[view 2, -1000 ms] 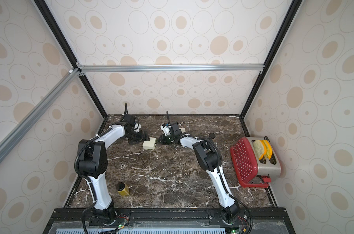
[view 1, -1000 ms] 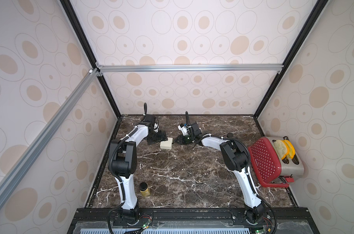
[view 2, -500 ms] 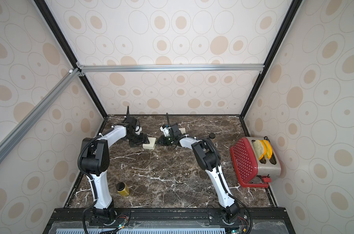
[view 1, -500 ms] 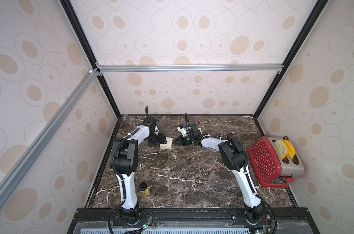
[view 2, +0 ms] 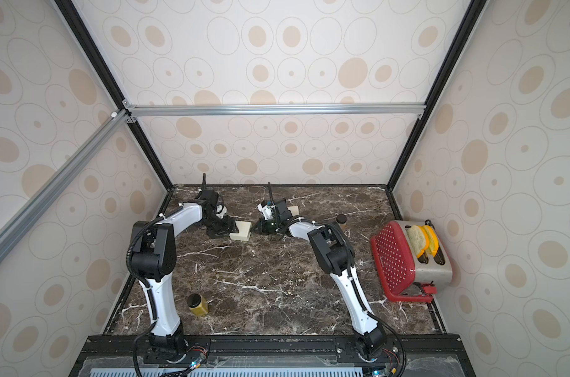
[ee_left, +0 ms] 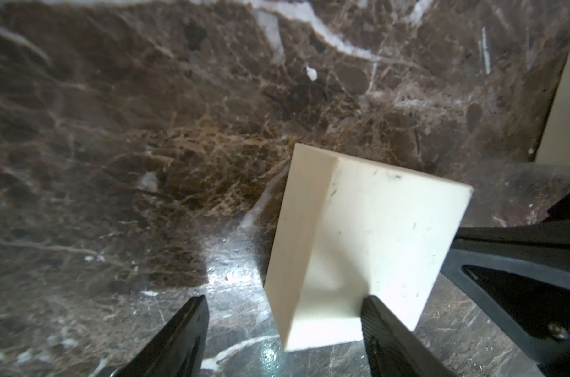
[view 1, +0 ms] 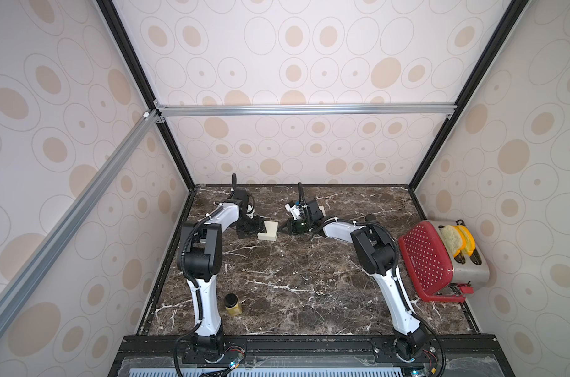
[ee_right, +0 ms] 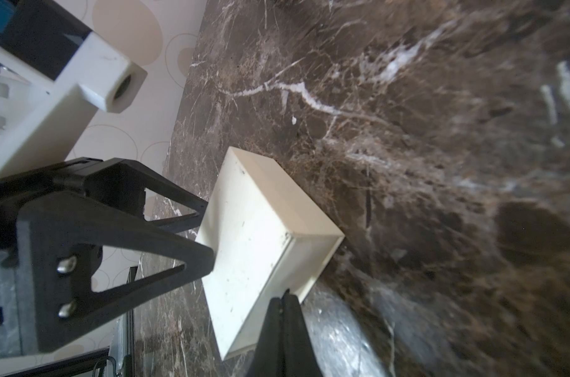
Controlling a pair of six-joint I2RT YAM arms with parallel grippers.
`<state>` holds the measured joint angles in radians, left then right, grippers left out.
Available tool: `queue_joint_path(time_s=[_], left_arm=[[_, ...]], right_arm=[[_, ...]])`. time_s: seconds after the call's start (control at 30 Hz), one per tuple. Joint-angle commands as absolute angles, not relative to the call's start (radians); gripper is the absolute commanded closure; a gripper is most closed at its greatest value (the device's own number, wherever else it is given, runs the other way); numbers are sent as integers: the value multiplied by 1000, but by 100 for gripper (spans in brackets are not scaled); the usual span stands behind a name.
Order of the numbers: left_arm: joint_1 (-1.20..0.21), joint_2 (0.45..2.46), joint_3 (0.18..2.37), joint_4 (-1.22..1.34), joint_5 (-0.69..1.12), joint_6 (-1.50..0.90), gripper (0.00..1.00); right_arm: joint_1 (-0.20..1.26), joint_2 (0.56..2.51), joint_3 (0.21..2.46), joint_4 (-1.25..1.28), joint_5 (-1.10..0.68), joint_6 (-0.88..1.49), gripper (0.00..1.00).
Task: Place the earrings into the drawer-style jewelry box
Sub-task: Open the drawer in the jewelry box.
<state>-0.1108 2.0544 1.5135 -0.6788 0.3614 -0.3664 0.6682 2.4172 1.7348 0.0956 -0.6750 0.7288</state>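
On the table (view 1: 293, 277), the jewelry box (view 1: 268, 230) lay far back, between my left gripper (view 1: 257, 227) and right gripper (view 1: 283, 227). A jar (view 1: 233, 305) stood front left; a toaster (view 1: 469, 264) sat at the right edge.

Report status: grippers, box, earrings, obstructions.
Left gripper open, straddling one end of the box. Right gripper shut at the opposite end. Earrings not made out. Nothing blocking.
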Motion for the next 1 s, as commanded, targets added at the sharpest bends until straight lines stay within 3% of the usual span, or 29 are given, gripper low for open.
queue_joint_path(time_s=[0.0,0.97], left_arm=[[-98,2078,1494,-692,339,-377,27],[-77,2098,1440,-655,344,-402,28]], right_arm=[[666,2424,1736,88,-659,732,100],[586,2253,1521,31,-540,652,100]])
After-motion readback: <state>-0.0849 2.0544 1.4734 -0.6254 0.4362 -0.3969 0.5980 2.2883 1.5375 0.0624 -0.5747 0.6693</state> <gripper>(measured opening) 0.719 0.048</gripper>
